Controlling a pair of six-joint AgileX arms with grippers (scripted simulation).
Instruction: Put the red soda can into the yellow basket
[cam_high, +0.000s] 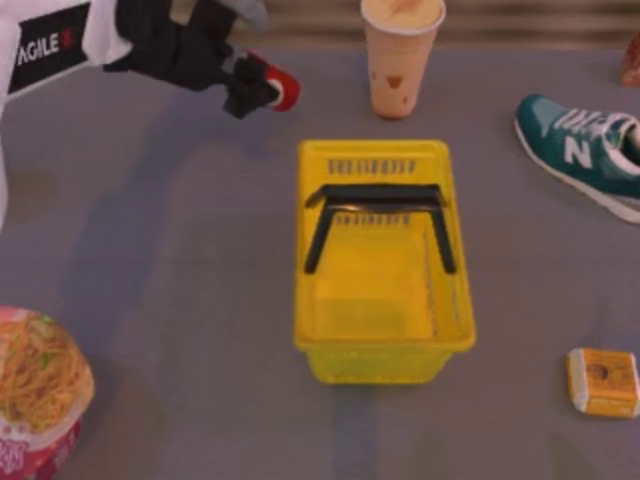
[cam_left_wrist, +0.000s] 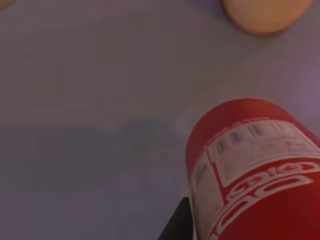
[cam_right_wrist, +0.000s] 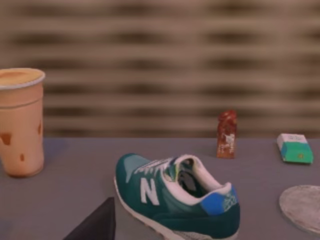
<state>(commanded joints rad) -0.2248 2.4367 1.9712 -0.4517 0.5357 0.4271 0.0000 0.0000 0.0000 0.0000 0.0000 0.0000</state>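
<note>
Gripping the red soda can (cam_high: 283, 88), left pincer (cam_high: 262, 84) clamped, up-left of yellow basket (cam_high: 385, 357)

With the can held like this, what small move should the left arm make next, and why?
Probably carry it toward the top view's right and nearer edge. The left gripper is shut on the red soda can, which sits beyond the yellow basket's far-left corner, not over its opening.
</note>
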